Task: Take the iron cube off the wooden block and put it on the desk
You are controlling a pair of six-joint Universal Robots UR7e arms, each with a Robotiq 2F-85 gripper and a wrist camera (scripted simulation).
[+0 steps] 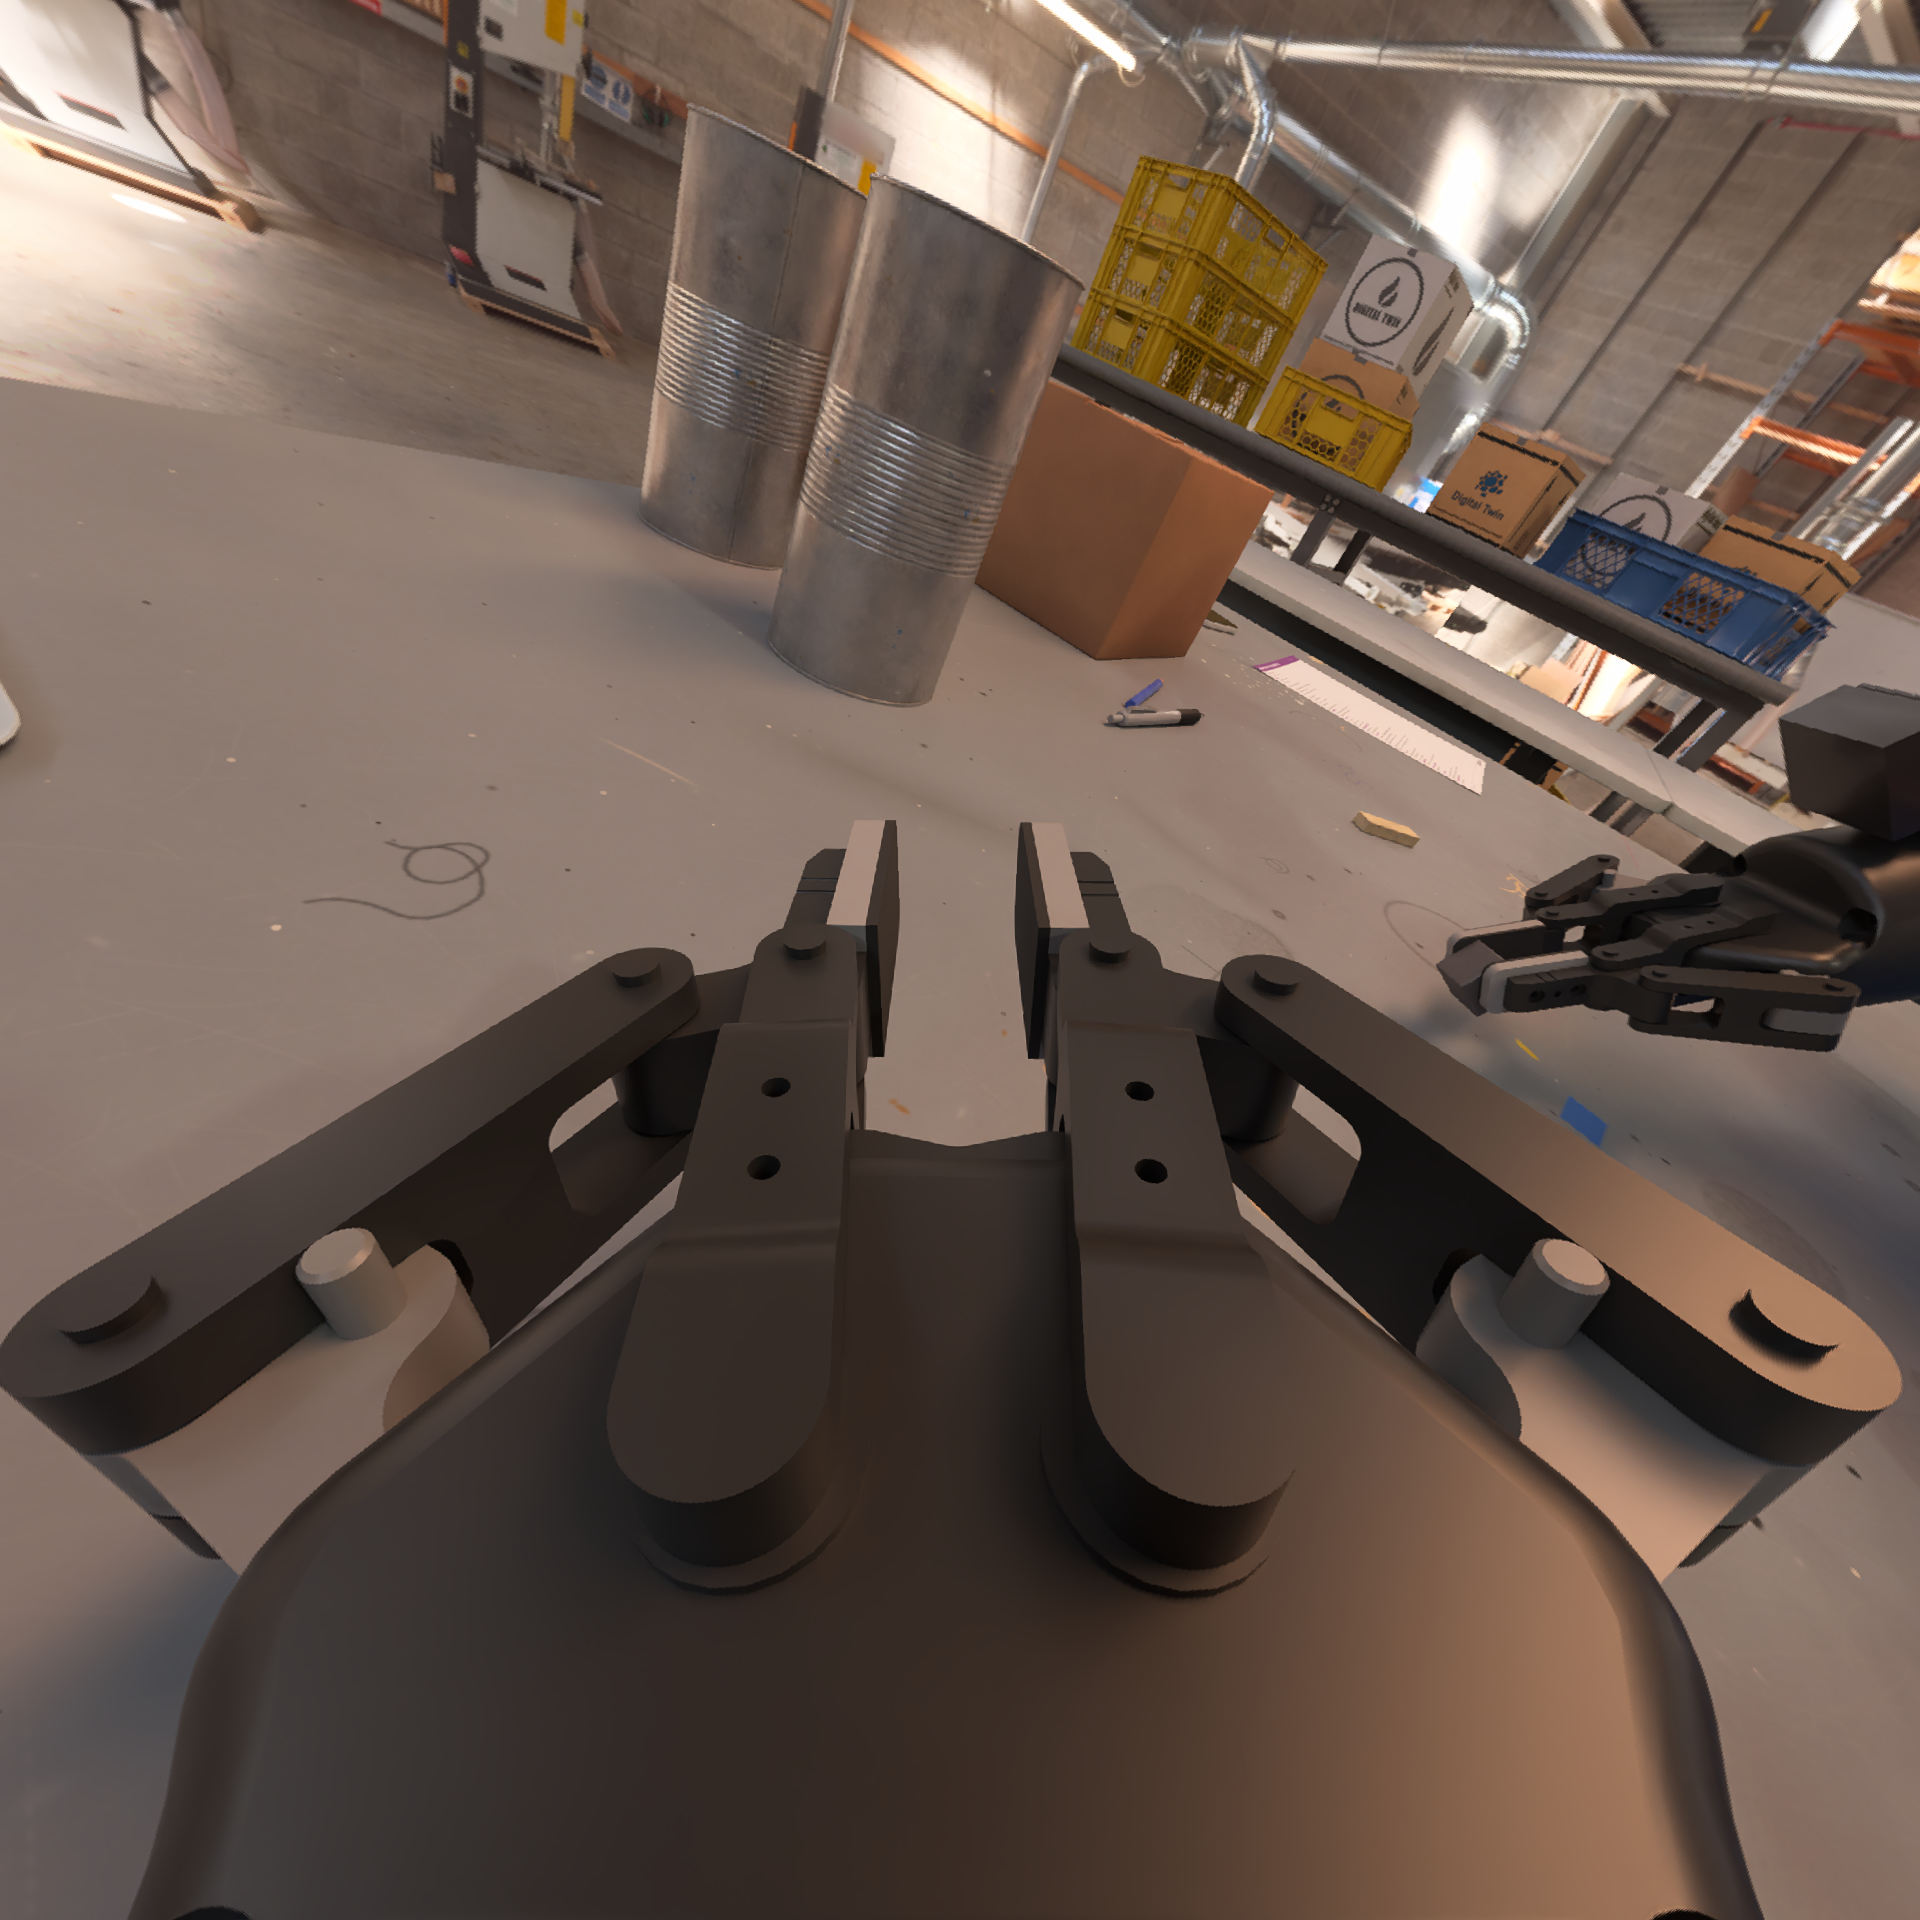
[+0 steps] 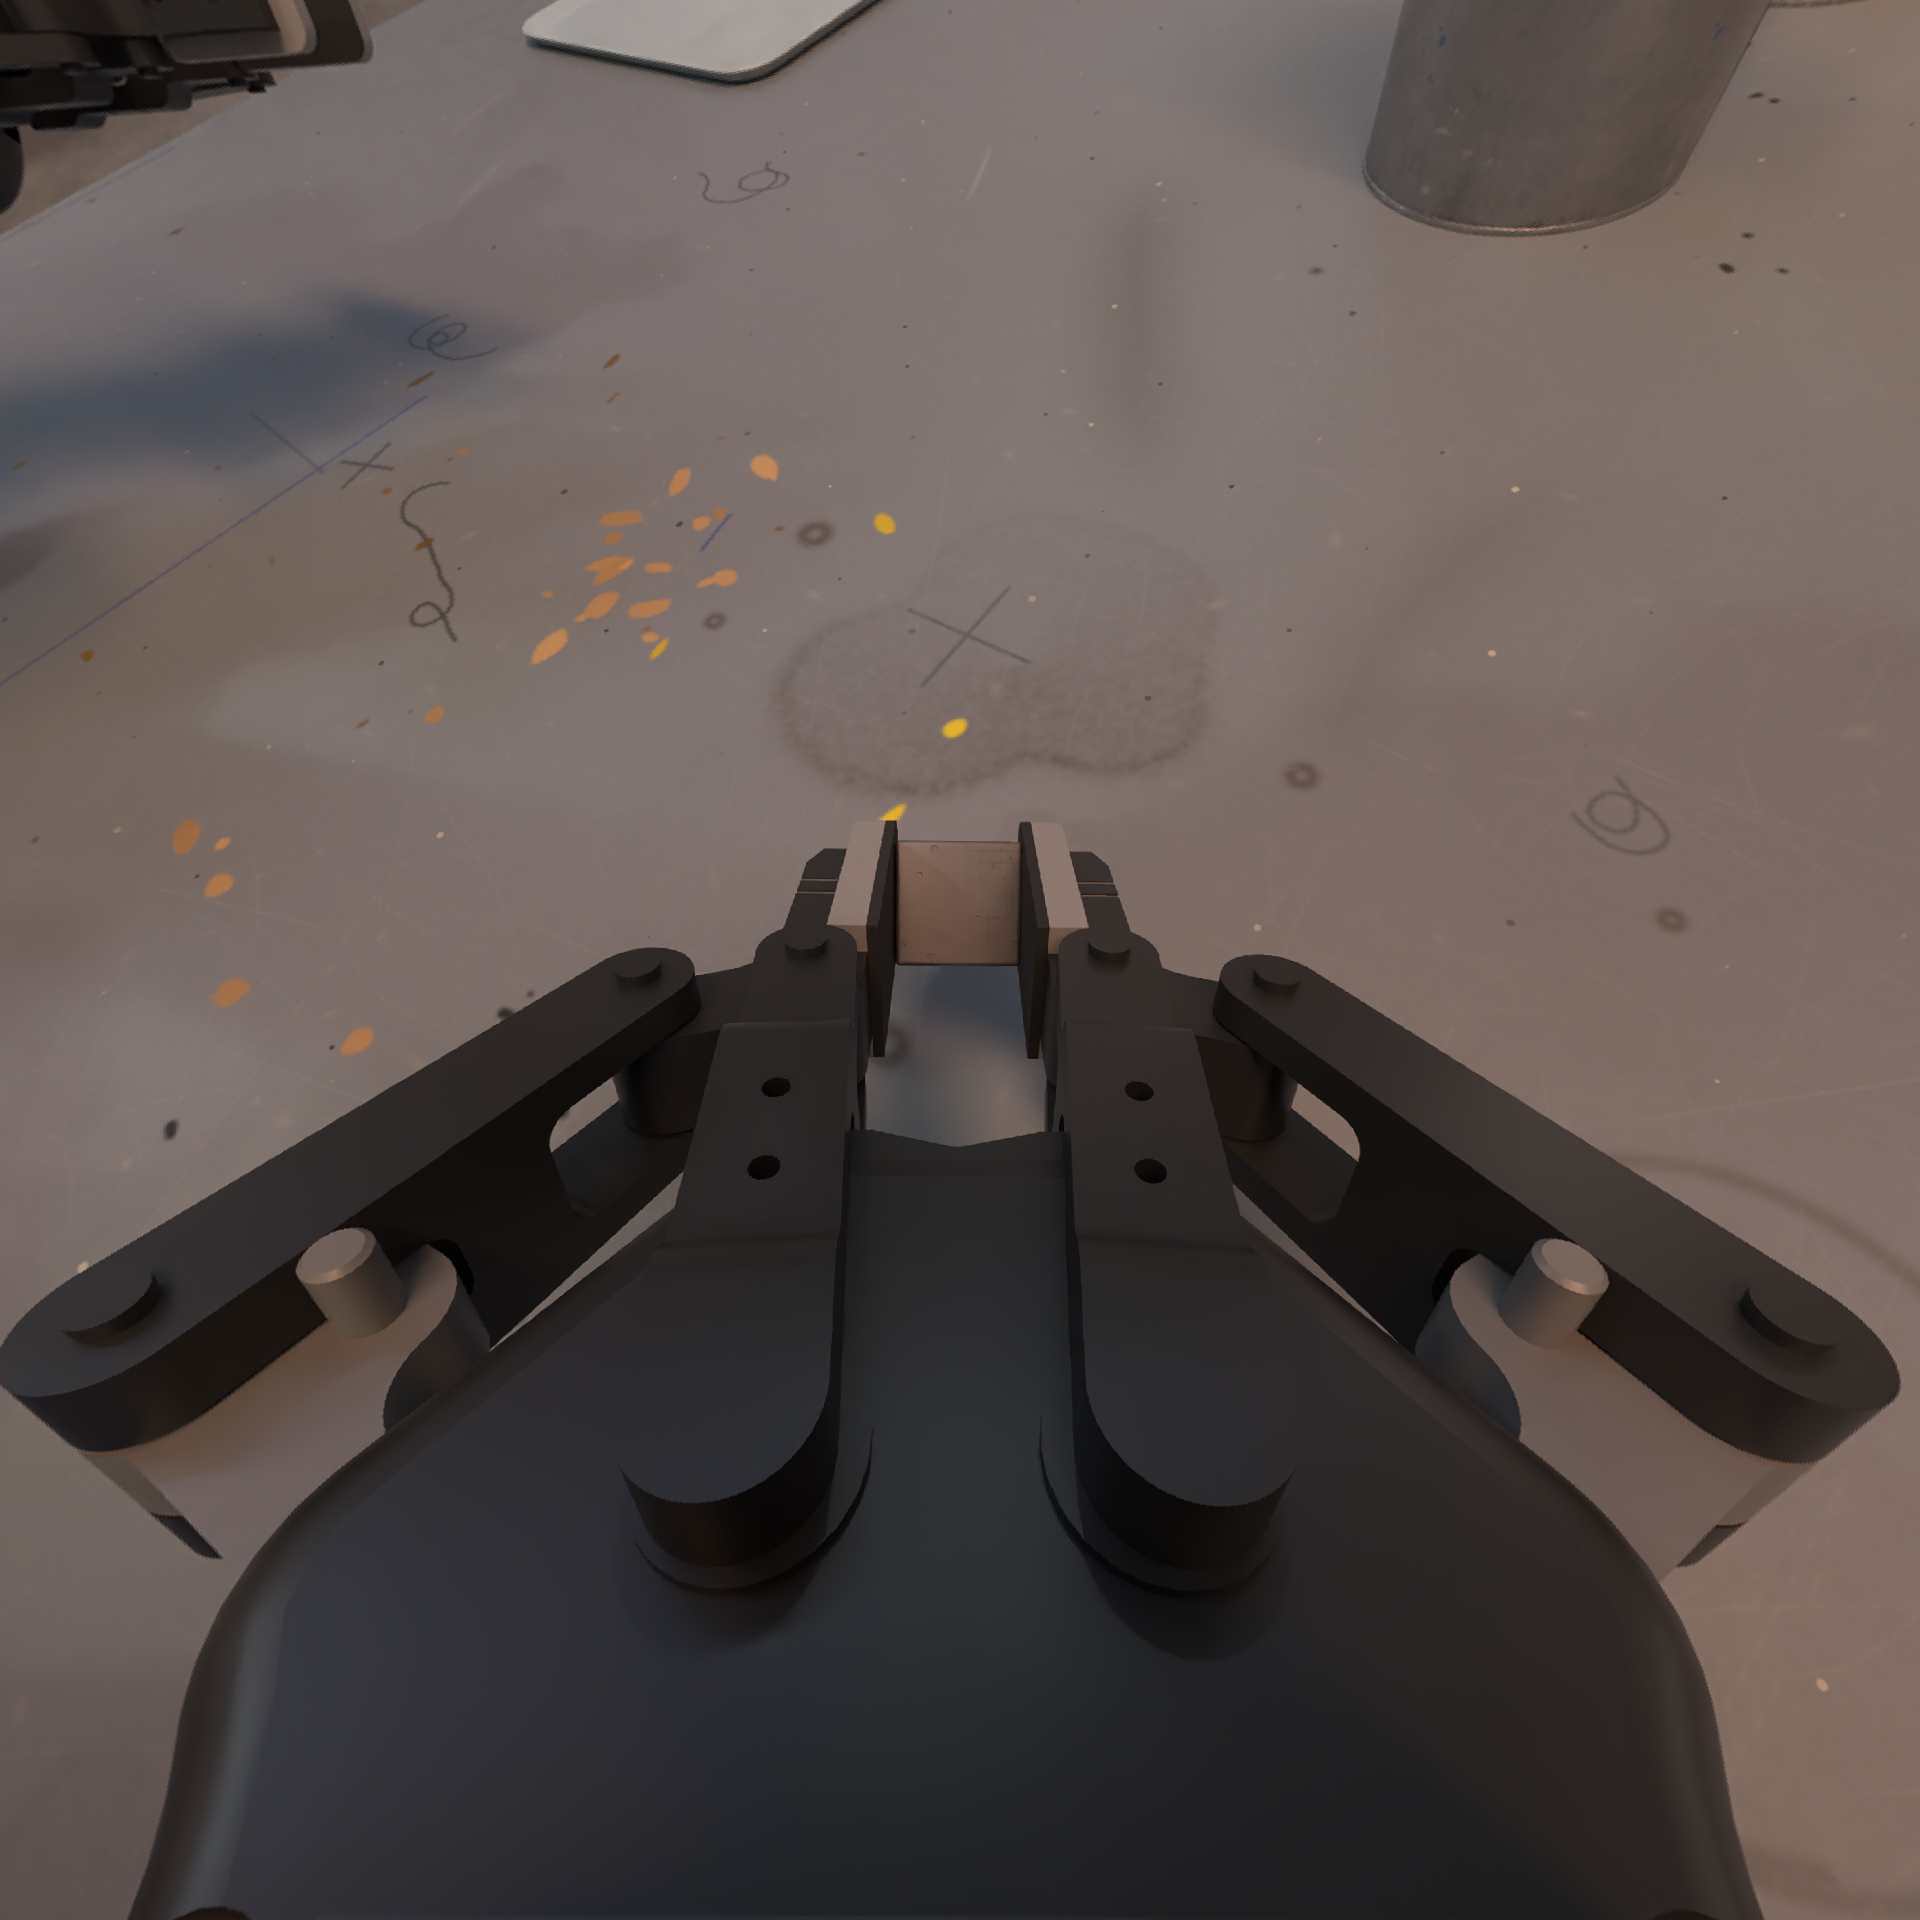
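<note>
In the right wrist view my right gripper [image 2: 956, 868] is shut on the iron cube [image 2: 956, 914], a small grey metal block held between the two pads above the grey desk [image 2: 1351, 623]. In the left wrist view my left gripper [image 1: 956, 868] has its fingers a small gap apart with nothing between them, low over the desk [image 1: 416, 675]. The right gripper also shows at the far right of that view [image 1: 1481, 971]. A small tan wooden block [image 1: 1385, 828] lies on the desk beyond it, with nothing on top.
Two tall metal cans [image 1: 914, 447] [image 1: 748, 353] and a cardboard box [image 1: 1122, 520] stand at the back. Markers [image 1: 1153, 715] and a paper sheet [image 1: 1371, 727] lie near them. A can base [image 2: 1558, 114] and a white flat slab [image 2: 696, 31] show in the right wrist view.
</note>
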